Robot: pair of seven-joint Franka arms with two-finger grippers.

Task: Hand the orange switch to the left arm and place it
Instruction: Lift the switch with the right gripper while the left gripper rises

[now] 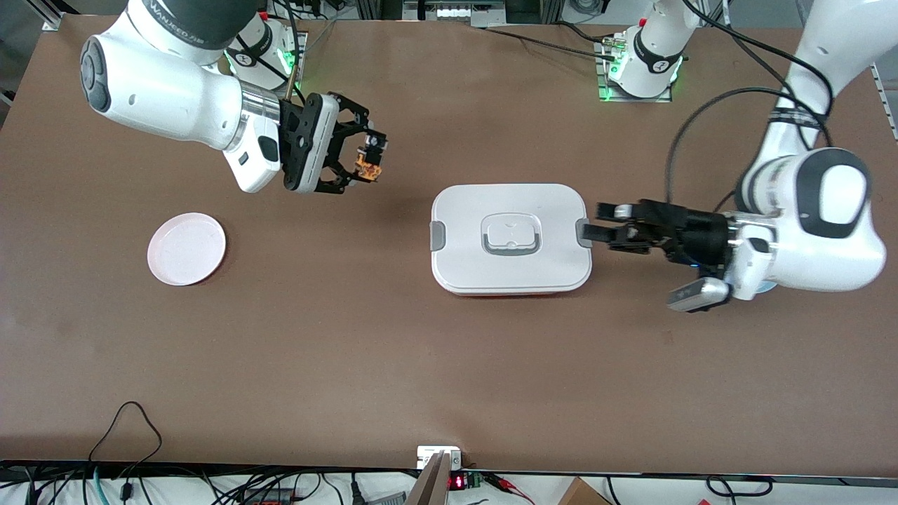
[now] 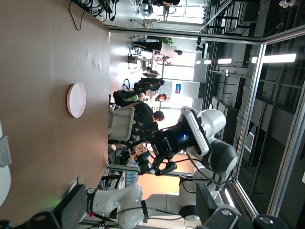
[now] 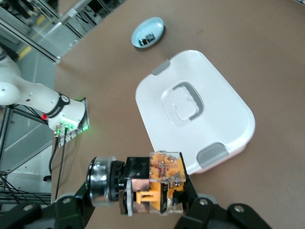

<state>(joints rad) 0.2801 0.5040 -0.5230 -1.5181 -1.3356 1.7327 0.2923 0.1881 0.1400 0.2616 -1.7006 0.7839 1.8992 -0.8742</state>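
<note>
We had the orange switch (image 1: 370, 160) clamped in the right gripper (image 1: 365, 158), up in the air over bare table between the pink plate (image 1: 186, 248) and the box (image 1: 510, 237). The left gripper (image 1: 609, 226) hung with jaws wide and empty just beside the box's clip. We judged the handover belonged well above the lid, both wrists kept high.

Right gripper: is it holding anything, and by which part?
Yes. The right gripper, up over the table, has its jaws shut on the orange switch, clamped across its body. The left gripper, beside the box, holds nothing.
</note>
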